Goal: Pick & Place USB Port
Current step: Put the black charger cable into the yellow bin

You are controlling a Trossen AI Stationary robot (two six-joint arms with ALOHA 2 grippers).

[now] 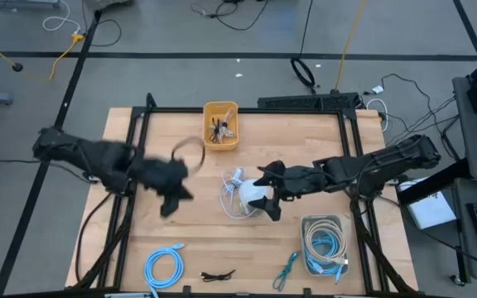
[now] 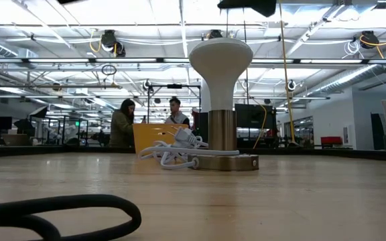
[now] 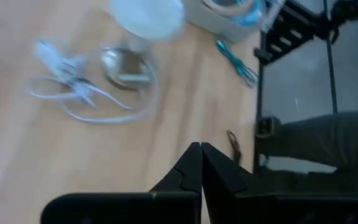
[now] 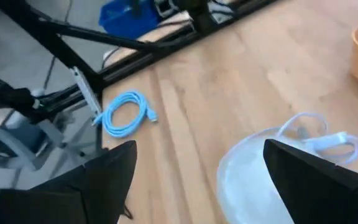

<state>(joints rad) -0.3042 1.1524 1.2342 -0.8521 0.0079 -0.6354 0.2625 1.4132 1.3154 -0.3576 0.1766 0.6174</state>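
Observation:
The white USB port block (image 1: 237,176) lies on the table among the loops of its own white cord, next to a white dome-topped stand (image 1: 257,197) with a metal stem (image 2: 223,130). The block also shows in the right wrist view (image 4: 329,140), the left wrist view (image 3: 66,61) and the low view (image 2: 181,138). My right gripper (image 1: 266,192) is open and hangs above the dome (image 4: 260,180), one finger on each side, touching nothing. My left gripper (image 1: 172,197) is shut (image 3: 201,155) over bare table left of the cord, holding nothing.
A yellow bin (image 1: 220,109) with dark cables stands at the far edge. A pale bin (image 1: 325,222) of coiled cables sits near right. A blue cable coil (image 1: 164,266), a small black cable (image 1: 218,275) and a teal cable (image 1: 286,269) lie along the near edge. People (image 2: 122,124) stand beyond the table.

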